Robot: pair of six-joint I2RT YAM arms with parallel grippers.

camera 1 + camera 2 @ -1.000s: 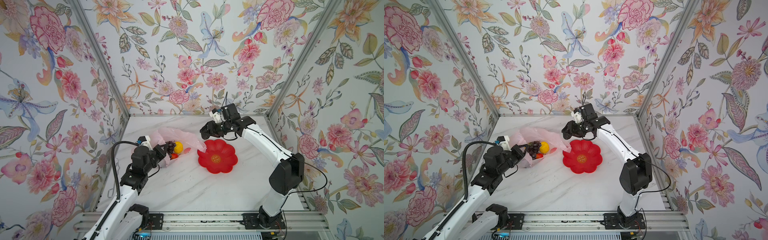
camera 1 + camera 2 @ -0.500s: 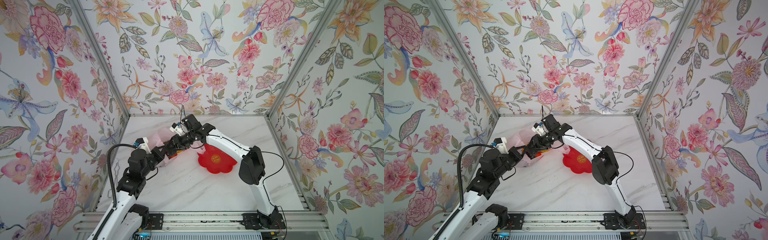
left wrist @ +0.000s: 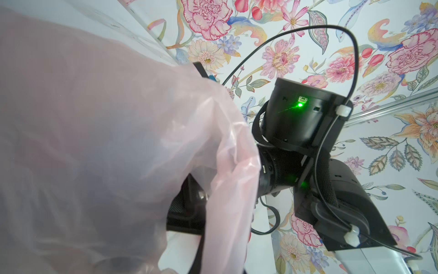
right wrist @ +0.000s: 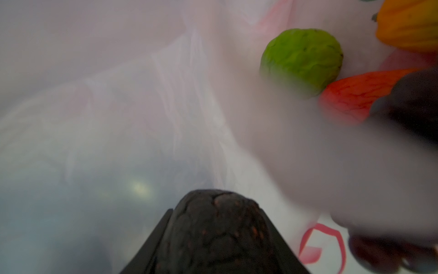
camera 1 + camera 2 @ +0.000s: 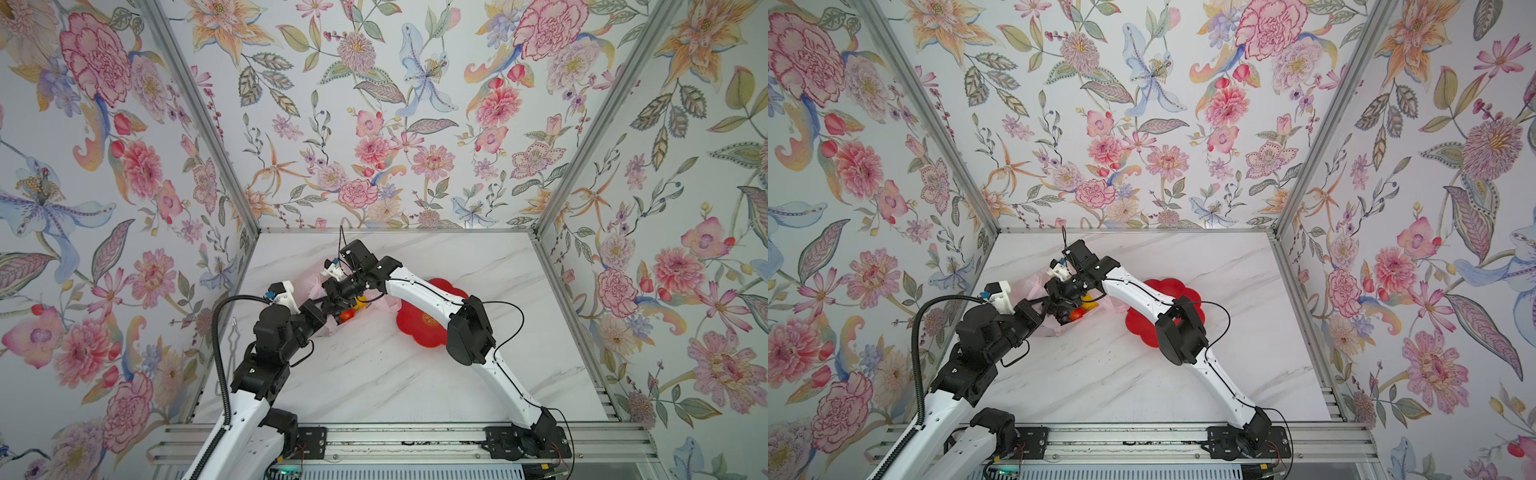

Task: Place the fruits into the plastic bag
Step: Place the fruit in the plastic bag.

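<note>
Nearest, well to this side of the red flower-shaped plate [image 5: 409, 333], the aluminium rail [image 5: 395, 440] carries both arm bases. Bare marble table [image 5: 374, 374] lies between the rail and the plate. The right arm crosses above the plate and hides part of it. Just beside the plate, on the left arm's side, lies the plastic bag [image 5: 306, 283], a thin pink film. A yellow fruit [image 5: 360, 302] and a red fruit [image 5: 345, 316] show at the middle of the bag's near side. The left gripper [image 5: 328, 314] is at the bag's near edge, its jaws clenched on the film, which drapes across most of the left wrist view. The right gripper [image 5: 337, 300] reaches into the bag from the plate's side, and its jaws grasp a dark bumpy fruit [image 4: 218, 227]. Past that fruit, inside the bag, the right wrist view shows a green round fruit [image 4: 302, 60] just beside a red-orange fruit [image 4: 350, 97], with a yellow ribbed fruit [image 4: 410, 26] near them. Farthest, behind the plate, stands the floral wall [image 5: 374, 145].
</note>
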